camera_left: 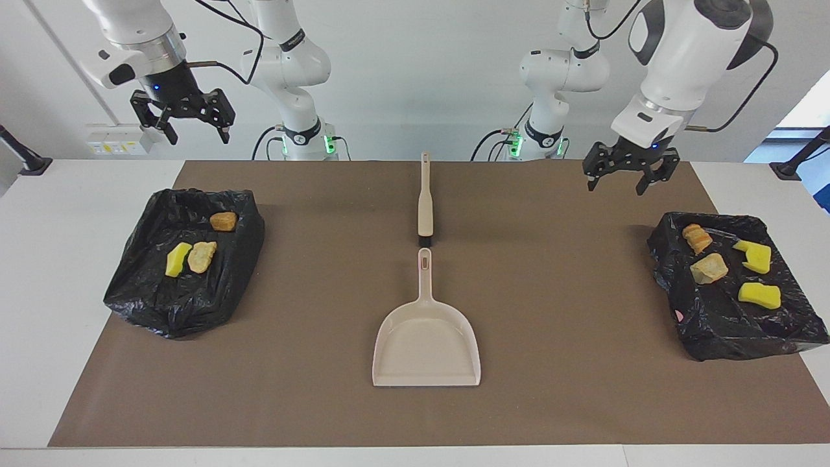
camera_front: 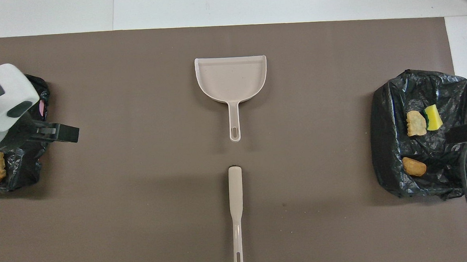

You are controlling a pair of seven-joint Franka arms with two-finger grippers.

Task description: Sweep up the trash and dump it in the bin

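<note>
All the trash lies in two black bag-lined bins at the desk's ends, none between any fingers. Left gripper and right gripper hang above the bins, fingers spread. No writing is readable.

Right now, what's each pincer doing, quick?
Left pincer: open, holding nothing, over the mat beside a bag-lined bin.
Right pincer: open, holding nothing, raised.
</note>
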